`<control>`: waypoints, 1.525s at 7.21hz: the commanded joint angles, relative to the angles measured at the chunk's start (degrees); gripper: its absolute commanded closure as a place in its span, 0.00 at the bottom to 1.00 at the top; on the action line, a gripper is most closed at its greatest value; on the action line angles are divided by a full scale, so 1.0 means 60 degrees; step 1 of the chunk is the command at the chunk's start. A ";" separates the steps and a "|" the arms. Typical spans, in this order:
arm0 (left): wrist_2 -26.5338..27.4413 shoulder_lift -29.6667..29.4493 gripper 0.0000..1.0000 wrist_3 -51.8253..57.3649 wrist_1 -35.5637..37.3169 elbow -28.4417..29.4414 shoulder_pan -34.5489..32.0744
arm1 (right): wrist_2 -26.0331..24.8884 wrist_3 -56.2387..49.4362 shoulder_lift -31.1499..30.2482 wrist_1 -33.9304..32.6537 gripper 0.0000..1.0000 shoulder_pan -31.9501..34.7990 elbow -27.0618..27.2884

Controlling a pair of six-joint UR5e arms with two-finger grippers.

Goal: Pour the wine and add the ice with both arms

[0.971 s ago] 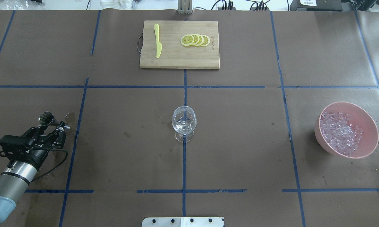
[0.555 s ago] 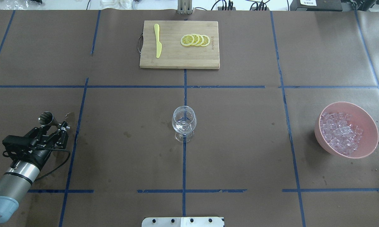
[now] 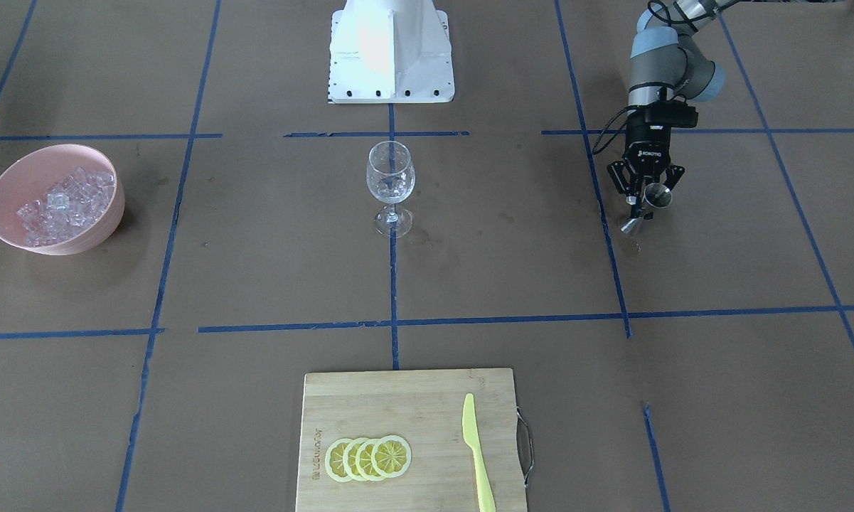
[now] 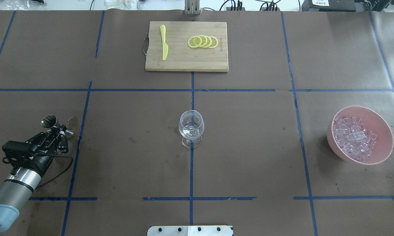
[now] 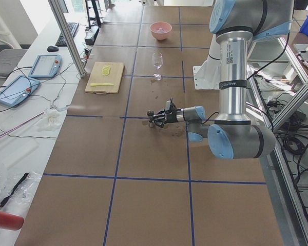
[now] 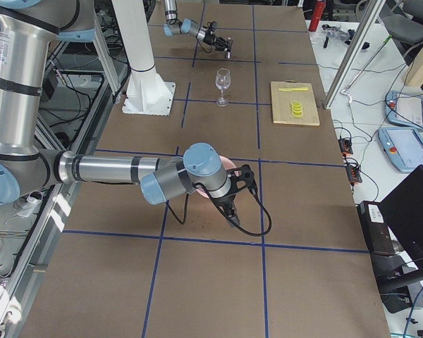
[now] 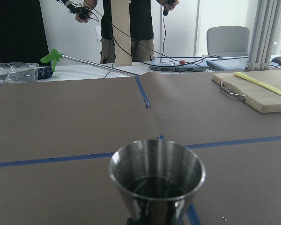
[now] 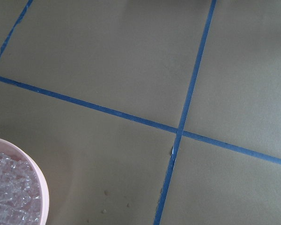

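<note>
My left gripper point(image 4: 60, 129) point(image 3: 644, 206) is shut on the waist of a steel jigger point(image 4: 49, 121) point(image 3: 657, 193) at the table's left side, low over the paper. In the left wrist view the jigger point(image 7: 157, 173) stands upright with a thin dark film of liquid in its bottom. The wine glass point(image 4: 191, 127) point(image 3: 390, 176) stands alone at the table's middle, with something clear glinting low in its bowl. The ice point(image 4: 354, 137) point(image 3: 60, 203) is heaped in a pink bowl point(image 4: 382, 126) on the right. My right gripper point(image 6: 234, 213) hangs beside that bowl; I cannot tell whether it is open or shut.
A bamboo cutting board point(image 4: 187, 60) at the far middle carries a yellow knife point(image 4: 164, 42) and lemon slices point(image 4: 203, 41). The white pedestal point(image 3: 391, 50) stands at the robot's side. Dark spots mark the paper near the jigger. A person stands beyond the far edge point(image 7: 126, 28).
My left wrist has turned and shifted slightly with the jigger, whose lower cone now shows more clearly beside the fingers. The glass and bowl have not moved.
</note>
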 commanded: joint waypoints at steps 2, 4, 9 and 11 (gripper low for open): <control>0.0178 0.0067 1.00 0.0158 -0.0561 -0.0137 -0.0027 | 0.0000 0.0000 0.0001 0.0000 0.00 0.0000 -0.0008; 0.0177 -0.0005 1.00 0.1246 -0.1013 -0.0181 -0.0013 | 0.0000 0.0000 0.0001 0.0000 0.00 0.0000 -0.0008; -0.0378 -0.1553 1.00 0.5593 -0.3376 -0.0225 -0.0144 | -0.0014 0.0000 0.0016 0.0000 0.00 0.0000 -0.0008; -0.0423 -0.2213 1.00 0.5593 -0.2634 -0.0239 -0.0144 | -0.0014 0.0000 0.0031 0.0000 0.00 0.0000 -0.0008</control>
